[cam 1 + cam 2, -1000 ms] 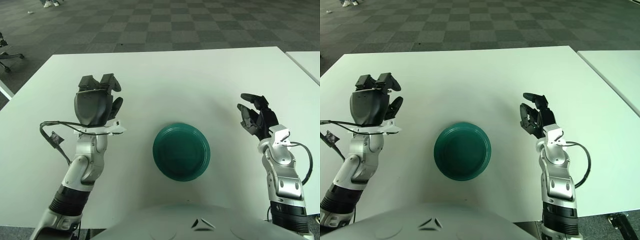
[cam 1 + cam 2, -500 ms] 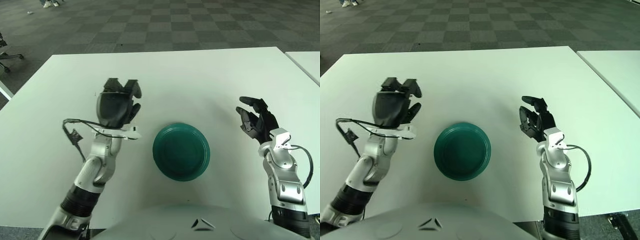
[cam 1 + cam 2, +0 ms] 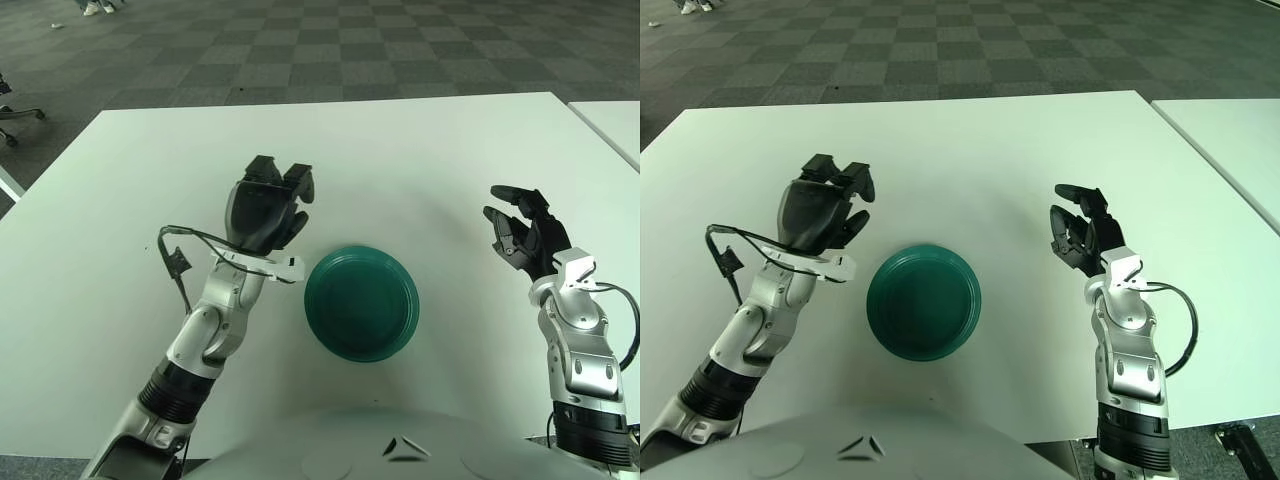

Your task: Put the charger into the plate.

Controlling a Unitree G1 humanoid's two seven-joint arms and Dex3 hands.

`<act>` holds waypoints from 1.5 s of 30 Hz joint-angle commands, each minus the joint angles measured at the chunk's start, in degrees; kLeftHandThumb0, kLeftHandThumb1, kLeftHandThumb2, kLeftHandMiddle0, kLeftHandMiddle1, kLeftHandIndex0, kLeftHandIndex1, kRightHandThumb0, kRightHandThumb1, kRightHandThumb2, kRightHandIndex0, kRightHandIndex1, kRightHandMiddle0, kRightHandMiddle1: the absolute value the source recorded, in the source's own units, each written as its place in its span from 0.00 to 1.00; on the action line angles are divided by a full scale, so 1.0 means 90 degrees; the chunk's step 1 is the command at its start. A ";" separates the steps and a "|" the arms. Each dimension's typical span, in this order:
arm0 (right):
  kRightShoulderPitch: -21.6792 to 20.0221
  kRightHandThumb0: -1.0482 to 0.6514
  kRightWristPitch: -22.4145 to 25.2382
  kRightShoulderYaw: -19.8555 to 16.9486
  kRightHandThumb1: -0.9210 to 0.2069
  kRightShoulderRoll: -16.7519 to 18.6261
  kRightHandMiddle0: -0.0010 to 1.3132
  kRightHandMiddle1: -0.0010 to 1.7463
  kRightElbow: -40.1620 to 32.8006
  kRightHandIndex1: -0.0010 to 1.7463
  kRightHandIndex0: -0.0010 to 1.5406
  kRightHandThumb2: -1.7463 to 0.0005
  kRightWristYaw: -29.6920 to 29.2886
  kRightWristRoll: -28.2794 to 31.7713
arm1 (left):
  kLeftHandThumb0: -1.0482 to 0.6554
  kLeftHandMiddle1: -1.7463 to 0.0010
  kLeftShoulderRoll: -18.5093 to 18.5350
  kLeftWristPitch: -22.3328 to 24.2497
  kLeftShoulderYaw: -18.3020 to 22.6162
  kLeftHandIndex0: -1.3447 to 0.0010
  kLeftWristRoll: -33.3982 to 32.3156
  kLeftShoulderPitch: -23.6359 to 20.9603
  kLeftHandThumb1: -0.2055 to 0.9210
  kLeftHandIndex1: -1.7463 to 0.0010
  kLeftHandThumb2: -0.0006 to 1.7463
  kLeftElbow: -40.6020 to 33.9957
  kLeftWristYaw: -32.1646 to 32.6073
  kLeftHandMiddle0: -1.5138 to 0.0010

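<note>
- Movement is the main change: the left hand point(image 3: 268, 205), a dark three-fingered hand on a silver arm, has travelled from the left part of the white counter point(image 3: 420, 150) toward the middle over the last second, and now shows just beside the left rim of the round dark-green plastic plate point(image 3: 362, 302).
- Its fingers are curled inward around the palm, as they were a second ago. Whether they clasp the charger cannot be told, since the back of the hand hides whatever sits inside.
- No charger shows anywhere on the counter or in the plate, which lies bare near the front edge at the centre. My judgement is that the charger is being carried inside the left hand.
- A thin black cable point(image 3: 178, 262) loops off the left wrist; it looks like the arm's own wiring, though I cannot be sure.
- The right hand point(image 3: 525, 235), dark with fingers loosely spread and holding nothing, has barely shifted and shows to the right of the plate, well apart from it.
- For the task, the carry looks nearly done: the left hand would need to pass a little further right over the plate, then let go.
</note>
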 commanded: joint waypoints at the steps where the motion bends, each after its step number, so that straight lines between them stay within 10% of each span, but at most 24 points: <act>1: -0.0062 0.34 0.0085 -0.0031 0.02 -0.0060 0.05 0.52 -0.0088 0.04 0.31 0.63 0.0027 0.0051 | 0.31 0.00 -0.0017 -0.0086 -0.0063 0.47 0.0032 -0.0242 0.34 0.00 0.84 0.0156 -0.0118 0.23; 27: 0.0076 0.32 0.0008 0.0303 0.00 0.0159 0.05 0.52 0.0067 0.03 0.31 0.64 -0.0166 -0.0223 | 0.34 0.00 -0.0908 -0.0814 -0.1069 0.53 -0.0093 -0.0348 0.44 0.00 0.77 0.0752 0.0080 0.27; 45: 0.0668 0.36 -0.0230 0.0597 0.12 0.0893 0.02 0.54 -0.0270 0.08 0.32 0.60 -0.0413 0.0097 | 0.35 0.00 -0.0314 -0.1872 -0.1132 0.56 -0.0821 0.0004 0.48 0.00 0.74 0.0036 -0.0926 0.28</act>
